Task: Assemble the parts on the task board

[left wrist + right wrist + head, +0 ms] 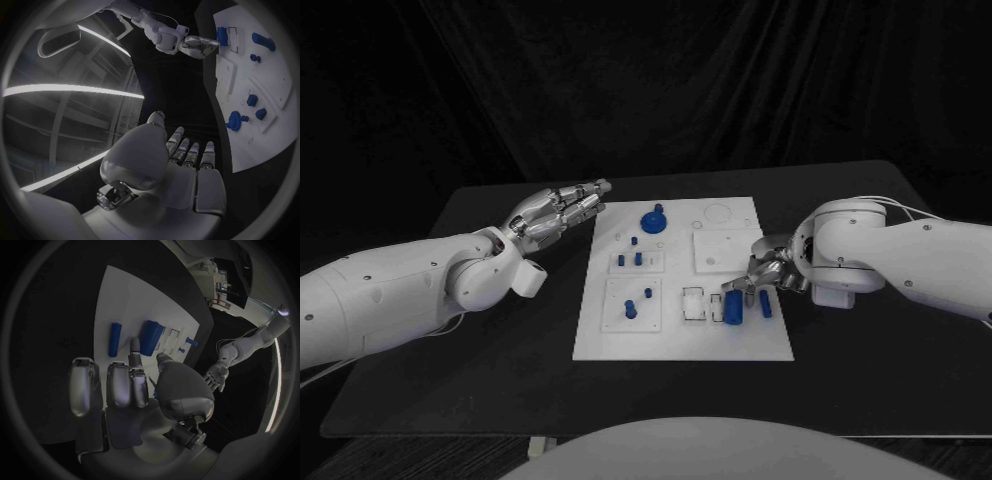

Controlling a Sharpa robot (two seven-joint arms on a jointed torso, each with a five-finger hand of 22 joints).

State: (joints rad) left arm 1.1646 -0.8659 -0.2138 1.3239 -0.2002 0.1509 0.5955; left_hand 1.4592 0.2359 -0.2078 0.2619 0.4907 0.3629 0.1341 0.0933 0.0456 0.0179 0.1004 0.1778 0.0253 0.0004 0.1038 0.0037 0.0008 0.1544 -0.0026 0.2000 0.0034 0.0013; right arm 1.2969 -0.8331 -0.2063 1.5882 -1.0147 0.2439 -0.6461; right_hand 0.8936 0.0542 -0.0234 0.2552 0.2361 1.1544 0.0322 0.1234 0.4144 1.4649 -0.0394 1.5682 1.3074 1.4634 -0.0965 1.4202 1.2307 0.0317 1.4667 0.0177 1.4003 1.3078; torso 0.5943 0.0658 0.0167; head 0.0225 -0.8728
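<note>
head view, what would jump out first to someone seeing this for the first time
The white task board stands out against the black table, dotted with small blue parts; the largest is a round knobbed part near its far end. The right hand is above a blue block at the board's near right, while the left hand hovers open beside the board's far left edge.

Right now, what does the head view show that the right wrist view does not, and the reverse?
Head view: the round blue knob at the task board's far end. Right wrist view: the right robot hand's palm side, a fingertip close beside the blue block; contact unclear. Both: that block, the blue rod, the left robot hand.
</note>
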